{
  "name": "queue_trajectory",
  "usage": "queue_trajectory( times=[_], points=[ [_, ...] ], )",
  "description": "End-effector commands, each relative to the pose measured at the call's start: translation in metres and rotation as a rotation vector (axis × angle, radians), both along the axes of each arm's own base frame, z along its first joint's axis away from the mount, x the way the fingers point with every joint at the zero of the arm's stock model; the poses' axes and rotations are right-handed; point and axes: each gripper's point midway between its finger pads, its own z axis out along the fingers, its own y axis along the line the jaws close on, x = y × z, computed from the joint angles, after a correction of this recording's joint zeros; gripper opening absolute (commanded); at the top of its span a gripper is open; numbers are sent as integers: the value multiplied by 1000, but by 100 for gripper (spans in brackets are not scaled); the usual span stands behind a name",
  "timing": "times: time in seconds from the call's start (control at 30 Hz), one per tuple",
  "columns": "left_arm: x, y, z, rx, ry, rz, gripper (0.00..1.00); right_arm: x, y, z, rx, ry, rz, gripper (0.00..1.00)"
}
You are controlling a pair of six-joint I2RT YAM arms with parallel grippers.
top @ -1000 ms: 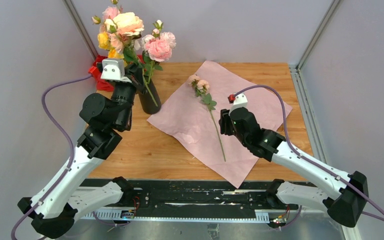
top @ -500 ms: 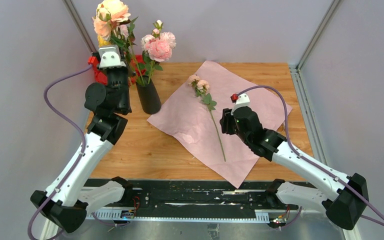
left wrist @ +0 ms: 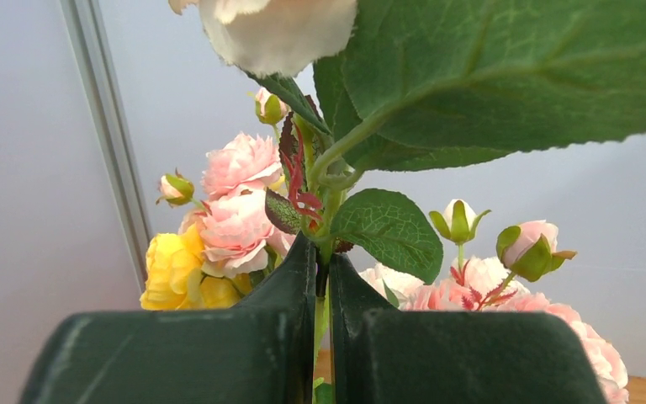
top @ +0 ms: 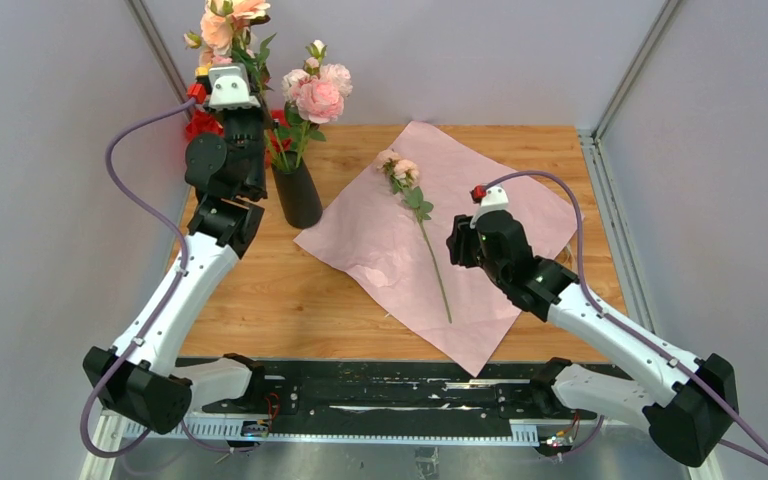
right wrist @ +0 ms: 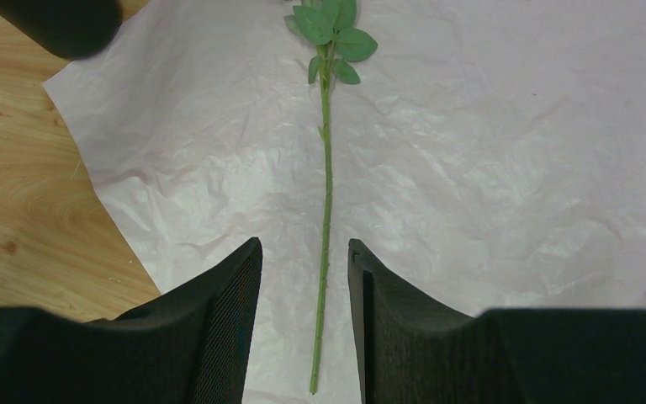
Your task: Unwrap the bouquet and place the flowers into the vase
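Note:
The bouquet's lilac-pink paper (top: 480, 190) lies opened flat on the table. One thin stem with small pink blooms (top: 398, 168) rests on it. My right gripper (top: 457, 248) hovers open just right of that stem. In the right wrist view the stem (right wrist: 326, 210) runs between the spread fingertips of the right gripper (right wrist: 303, 244). My left gripper (top: 258, 115) is shut on a green stem (left wrist: 320, 295) of peach flowers (top: 228, 20), held high over the black vase (top: 298, 195). Larger pink roses (top: 318, 95) stand in the vase.
A red cloth (top: 198, 125) lies behind the left arm at the back left corner. Grey walls and metal frame posts (top: 165, 60) close in the table. Bare wood (top: 290, 300) lies in front of the vase, between it and the arm bases.
My left arm has swung back, carrying the flowers more upright over the vase. The right gripper has drifted slightly right; the stem on the paper has not moved.

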Motion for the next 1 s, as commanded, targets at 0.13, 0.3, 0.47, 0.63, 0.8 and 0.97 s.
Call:
queue_trajectory(
  times=[0.13, 0.3, 0.47, 0.63, 0.8, 0.97],
  points=[
    [7, 1, 11, -37, -51, -18, 0, 2, -4, -18, -20, 33, 3, 45],
    [22, 7, -17, -76, -4, -9, 0, 3, -3, -21, -20, 40, 5, 45],
    [32, 13, -54, -102, 59, 9, 0, 3, -4, -26, -21, 53, 2, 45],
    [41, 21, -89, -106, 133, 54, 0, 1, 0, -31, -10, 66, 15, 45],
    [47, 21, -110, -140, 190, 55, 42, 1, 4, -35, -2, 79, 25, 45],
    [46, 22, -114, -136, 211, 62, 90, 1, 8, -40, 0, 93, 36, 45]
  ],
)
